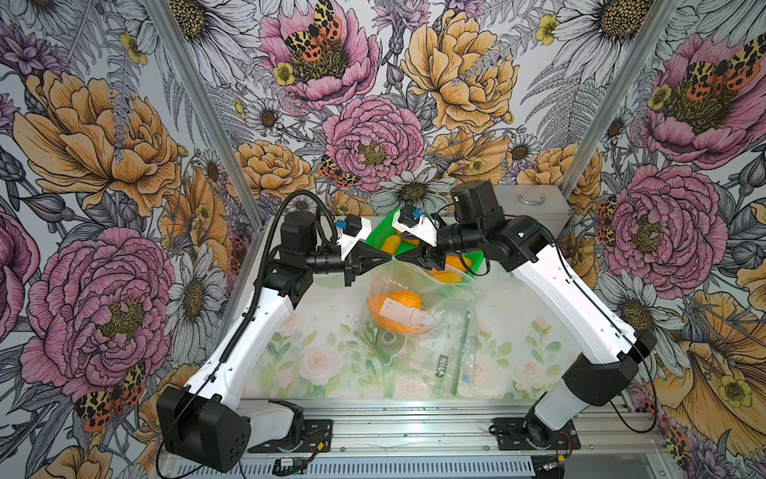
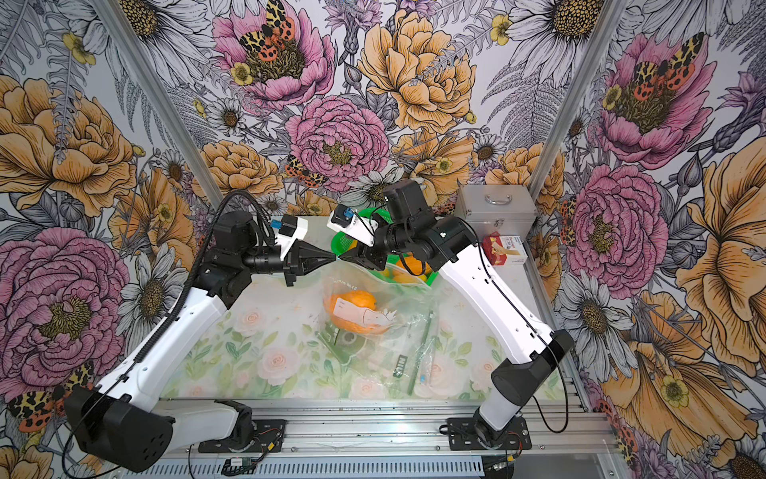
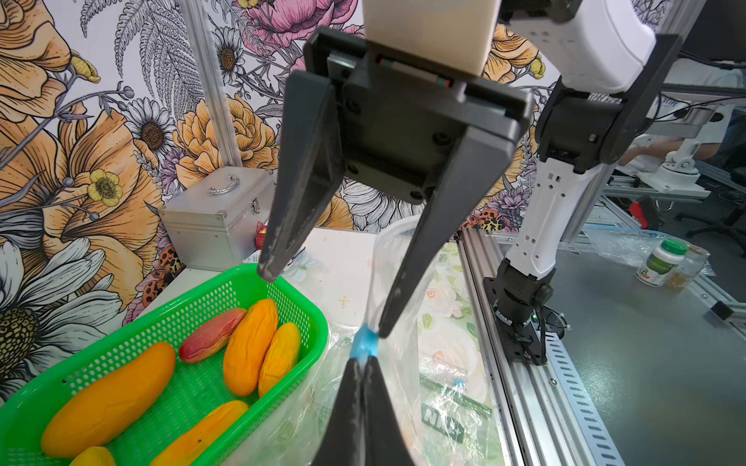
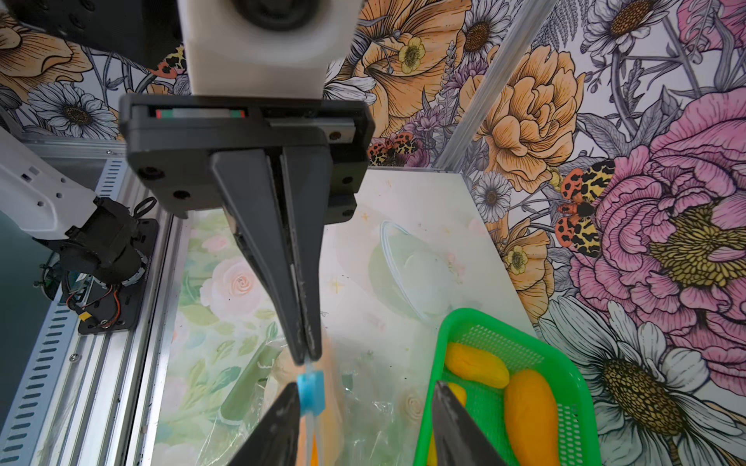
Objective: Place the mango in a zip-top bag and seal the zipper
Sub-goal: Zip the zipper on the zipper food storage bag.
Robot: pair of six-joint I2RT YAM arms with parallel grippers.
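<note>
Open table [image 1: 315,331] on the left arm's side; green basket [image 1: 382,229] crowding close behind both grippers, metal case [image 1: 532,209] in the far right corner. Mango [image 1: 393,309] inside the zip-top bag [image 1: 400,280], resting low, long axis roughly crosswise, below the fingertips. Left gripper [image 4: 307,358] clamped on the bag's top edge by the blue slider [image 3: 364,343]; right gripper [image 3: 326,302] parted, one finger beside the slider.

mango [image 1: 400,297]: orange, inside bag | zip-top bag [image 1: 414,278]: clear, top edge raised, blue slider [image 3: 364,342] at corner
</note>
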